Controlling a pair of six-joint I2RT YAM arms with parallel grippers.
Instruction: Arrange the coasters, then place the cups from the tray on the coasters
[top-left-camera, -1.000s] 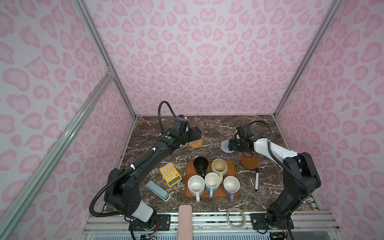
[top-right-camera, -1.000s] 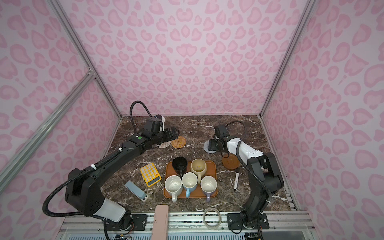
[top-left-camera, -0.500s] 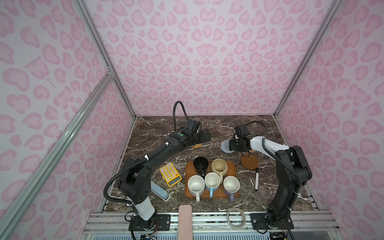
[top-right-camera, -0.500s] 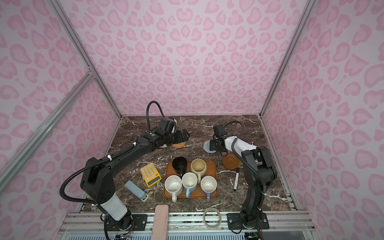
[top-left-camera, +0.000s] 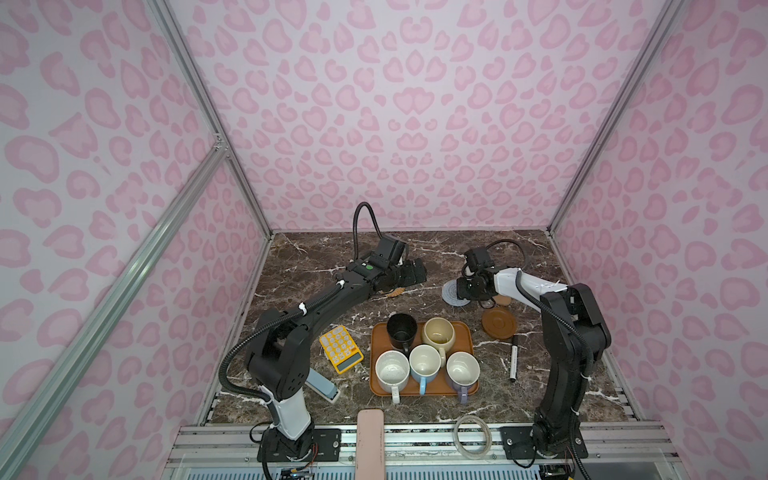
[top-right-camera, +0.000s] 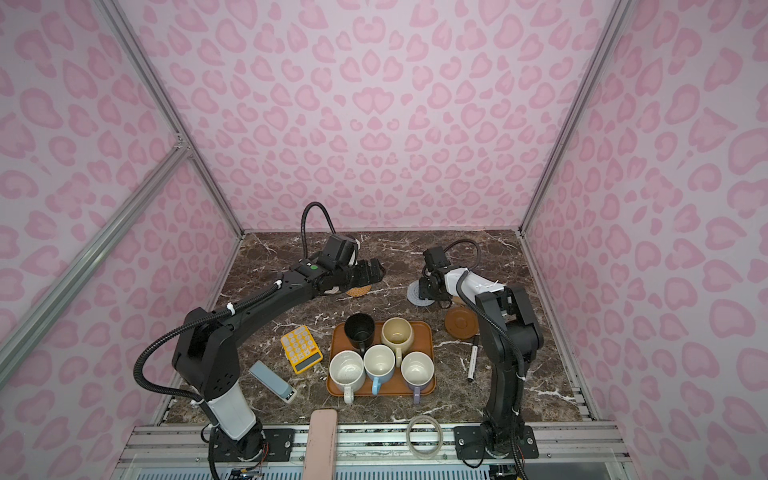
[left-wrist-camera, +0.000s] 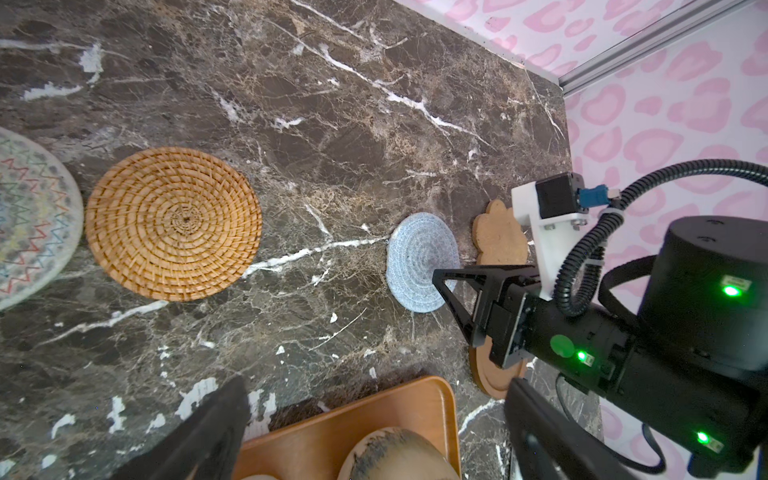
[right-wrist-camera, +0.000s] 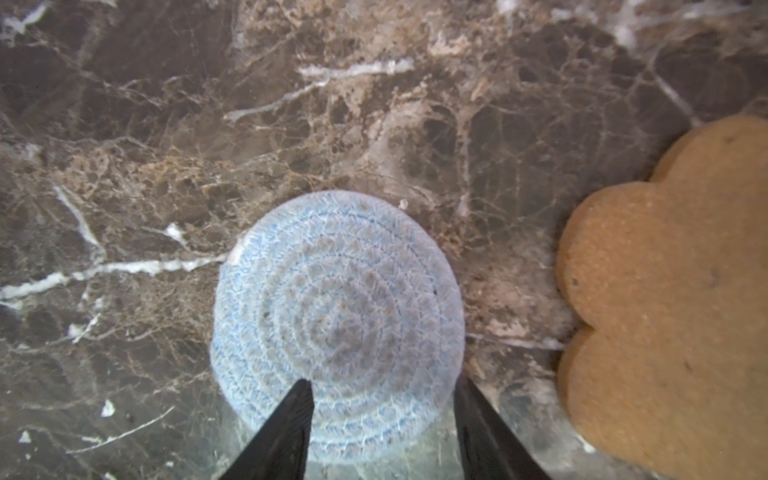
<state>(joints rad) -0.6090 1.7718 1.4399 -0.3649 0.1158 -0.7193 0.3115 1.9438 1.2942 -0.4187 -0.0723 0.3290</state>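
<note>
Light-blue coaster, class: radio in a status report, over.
Left gripper open, holding nothing. Right gripper jaws part open, astride the edge of the light-blue coaster. Flower coaster beside it, not touching. Five cups on the tray.

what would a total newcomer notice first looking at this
The pink blotch-patterned walls enclosing the whole cell strike first. Next comes the orange-brown tray at the front middle of the marble table, packed with five mugs. At the back right, the right gripper holds its jaws apart low over a light-blue woven coaster, beside a brown flower-shaped coaster.
</note>
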